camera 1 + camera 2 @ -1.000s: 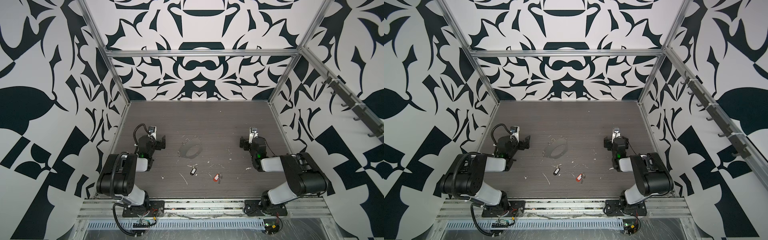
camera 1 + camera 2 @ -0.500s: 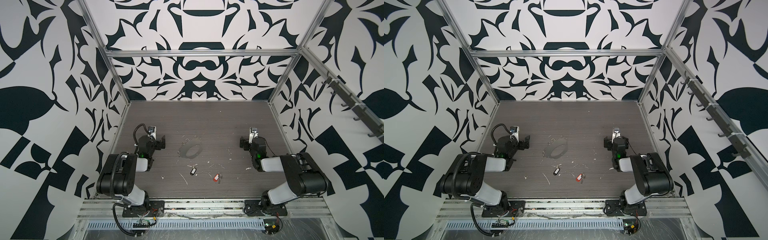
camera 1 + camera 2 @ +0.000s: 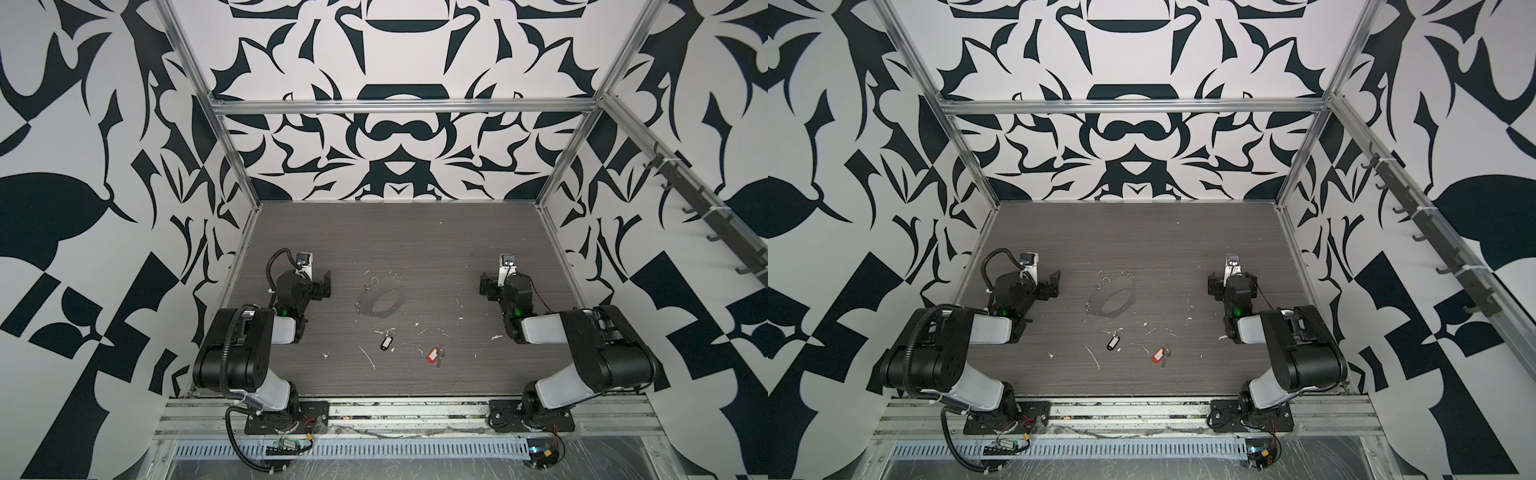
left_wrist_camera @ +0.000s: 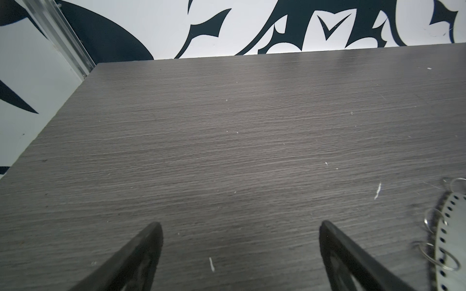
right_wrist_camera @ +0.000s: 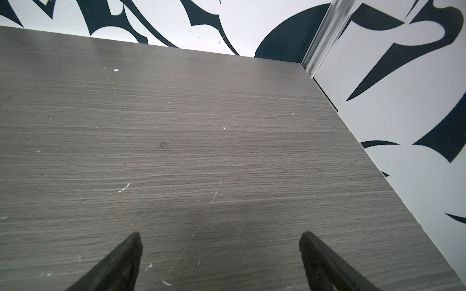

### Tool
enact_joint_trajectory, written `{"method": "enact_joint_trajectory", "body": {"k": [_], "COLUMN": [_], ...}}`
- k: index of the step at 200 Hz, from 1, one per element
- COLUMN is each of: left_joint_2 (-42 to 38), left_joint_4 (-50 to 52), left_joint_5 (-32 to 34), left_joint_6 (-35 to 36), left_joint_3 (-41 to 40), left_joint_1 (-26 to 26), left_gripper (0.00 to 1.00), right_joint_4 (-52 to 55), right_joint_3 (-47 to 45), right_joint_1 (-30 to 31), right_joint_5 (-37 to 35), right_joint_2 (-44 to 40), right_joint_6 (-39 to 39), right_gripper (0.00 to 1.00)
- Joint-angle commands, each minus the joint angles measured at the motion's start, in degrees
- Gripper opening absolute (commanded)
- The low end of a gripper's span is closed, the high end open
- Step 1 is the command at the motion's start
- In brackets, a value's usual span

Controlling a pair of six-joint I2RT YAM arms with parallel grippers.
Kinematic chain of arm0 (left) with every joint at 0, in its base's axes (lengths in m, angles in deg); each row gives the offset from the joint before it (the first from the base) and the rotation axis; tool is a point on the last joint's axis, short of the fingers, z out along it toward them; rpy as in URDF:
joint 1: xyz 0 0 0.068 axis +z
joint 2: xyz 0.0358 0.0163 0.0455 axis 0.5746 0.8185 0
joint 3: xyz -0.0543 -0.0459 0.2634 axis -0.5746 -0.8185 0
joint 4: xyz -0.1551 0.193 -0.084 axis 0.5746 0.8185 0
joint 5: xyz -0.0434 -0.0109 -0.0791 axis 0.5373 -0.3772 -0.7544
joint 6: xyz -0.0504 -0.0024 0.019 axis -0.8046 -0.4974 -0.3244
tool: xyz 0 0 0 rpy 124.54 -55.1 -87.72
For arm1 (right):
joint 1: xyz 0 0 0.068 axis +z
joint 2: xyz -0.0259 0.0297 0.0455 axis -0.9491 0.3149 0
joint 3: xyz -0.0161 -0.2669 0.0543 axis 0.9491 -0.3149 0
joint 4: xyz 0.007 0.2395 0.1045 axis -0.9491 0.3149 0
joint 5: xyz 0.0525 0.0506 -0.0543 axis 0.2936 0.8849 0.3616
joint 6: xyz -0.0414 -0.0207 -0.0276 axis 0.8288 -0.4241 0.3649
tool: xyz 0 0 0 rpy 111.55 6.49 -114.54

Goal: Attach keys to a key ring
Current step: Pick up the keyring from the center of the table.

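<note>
The key ring (image 3: 370,299) (image 3: 1098,300) lies flat near the middle of the grey table, a see-through hoop with tiny loops along its rim. Its edge shows in the left wrist view (image 4: 454,226). In both top views two bunches of keys lie nearer the front: one with a black tag (image 3: 386,342) (image 3: 1112,342), one with a red-orange tag (image 3: 433,355) (image 3: 1158,355). My left gripper (image 3: 323,286) (image 3: 1054,284) (image 4: 239,224) rests open left of the ring, holding nothing. My right gripper (image 3: 485,286) (image 3: 1213,286) (image 5: 219,235) rests open at the right, also holding nothing.
White scraps (image 3: 368,358) and flecks are scattered over the table (image 3: 415,241) around the keys. Patterned walls close the left, back and right sides, with aluminium posts (image 3: 561,166) at the back corners. A rail of hooks (image 3: 706,208) runs along the right wall.
</note>
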Motion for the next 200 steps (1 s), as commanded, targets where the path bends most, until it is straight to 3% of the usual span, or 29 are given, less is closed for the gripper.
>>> {"method": "enact_joint_trajectory", "body": {"k": [1,33,57,80,99,109,116,134,151,186,200], "left_joint_2": [-5.69,-14.19,-20.29,-24.64,-26.09,-26.91,-27.83,-29.64,-32.57,-36.63,-35.42], "left_joint_4": [-3.52,-0.75,11.37,25.81,29.38,31.46,34.93,30.34,25.36,16.97,16.5], "left_joint_5": [-4.08,-5.07,-6.03,-9.35,-13.67,-13.35,-13.33,-19.0,-20.9,-6.58,-4.31], "left_joint_6": [1.7,4.93,5.9,-1.83,-7.69,-15.62,-16.7,-16.95,-19.14,-26.51,-26.56], "left_joint_3": [-3.61,-6.46,-1.83,5.53,8.12,8.84,9.75,7.25,2.89,-6.52,-6.93], "left_joint_1": [-0.42,-3.49,-5.16,-5.17,-5.22,-5.17,-5.17,-5.5,-5.43,-5.28,-5.17], "left_gripper": [0.99,0.99,0.99,0.99,0.99,0.99,0.99,0.99,0.99,0.99,0.99], "right_joint_4": [0.69,15.5,22.61,23.59,24.49,28.07,30.52,32.83,34.83,34.01,28.92], "right_joint_3": [-0.26,4.28,6.9,5.79,4.07,4.25,4.49,4.64,4.53,3.96,2.29], "right_joint_1": [3.08,6.24,6.8,7.08,7.0,6.96,7.03,6.94,6.9,6.86,6.86], "right_joint_5": [-5.6,-11.49,-10.88,-10.99,-10.49,-8.28,-4.61,5.04,7.46,14.25,12.74], "right_joint_2": [-5.26,-12.62,-15.39,-19.74,-24.07,-27.37,-29.65,-32.93,-35.06,-36.59,-34.59], "right_joint_6": [1.05,-1.56,-3.11,-5.43,-11.13,-14.76,-15.41,-15.28,-18.89,-23.06,-29.55], "right_gripper": [0.99,1.0,1.0,1.0,1.0,0.99,0.99,0.99,1.0,1.0,1.0]}}
